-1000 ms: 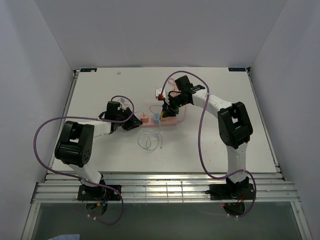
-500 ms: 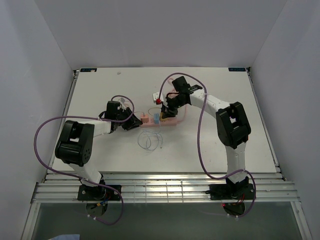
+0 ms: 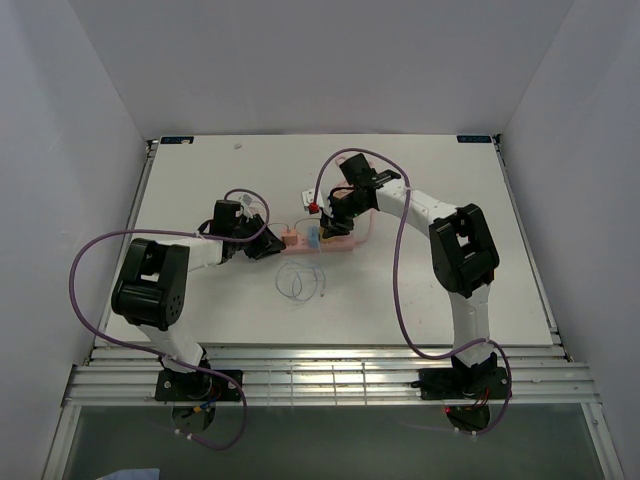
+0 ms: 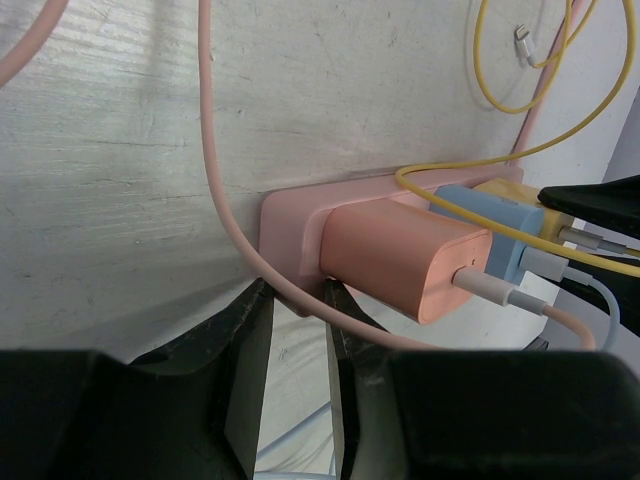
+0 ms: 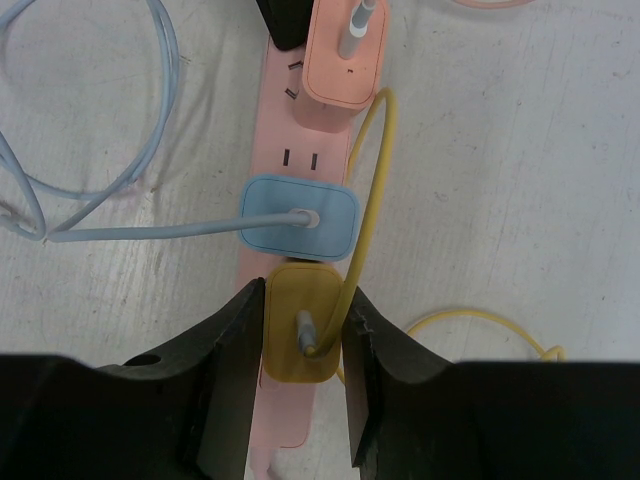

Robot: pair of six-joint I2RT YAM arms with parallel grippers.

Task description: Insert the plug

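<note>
Yellow plug (image 5: 300,345), sides hidden by right end effector (image 5: 303,300), prongs unseen.

power strip (image 5: 300,140) lying mid table (image 3: 450,200), row of plugs (image 5: 270,225) along its top, loose cable (image 5: 150,232) just before it

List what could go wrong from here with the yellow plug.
1. The right pincer holds the yellow plug hard against the blue plug; a slight tilt could jam it on that neighbour.
2. The yellow cable arcs past the blue plug and might snag when the arm moves.
3. The left pincer sits at the power strip's end with the pink cable across its fingers; it may pinch the cable rather than steady the strip.
</note>
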